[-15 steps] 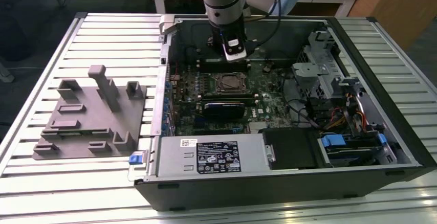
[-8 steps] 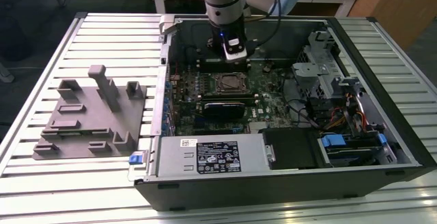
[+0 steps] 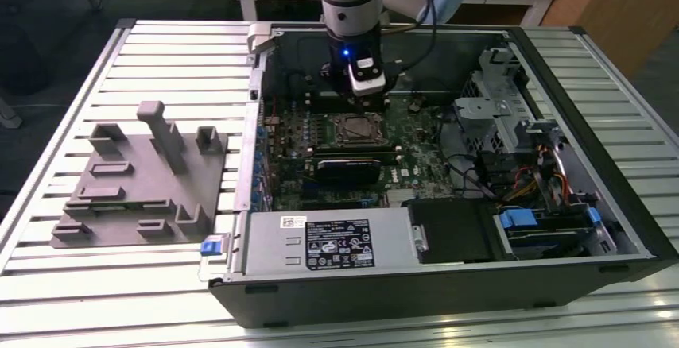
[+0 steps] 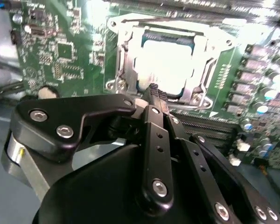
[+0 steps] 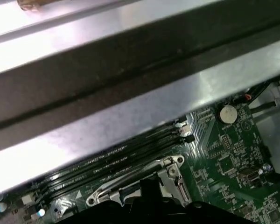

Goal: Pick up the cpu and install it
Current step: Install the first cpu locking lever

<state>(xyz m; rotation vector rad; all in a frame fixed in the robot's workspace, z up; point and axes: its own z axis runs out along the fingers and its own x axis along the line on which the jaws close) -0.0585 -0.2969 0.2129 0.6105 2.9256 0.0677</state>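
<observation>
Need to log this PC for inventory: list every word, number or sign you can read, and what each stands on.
No text can be quoted; nothing is legible.
Large label on the power supply box: printed lines, too small to read.
Small white sticker on the same box: too small to read.
Motherboard in the second wrist view: white markings, blurred.
The cpu top in its socket: washed out by glare, nothing readable.
</observation>
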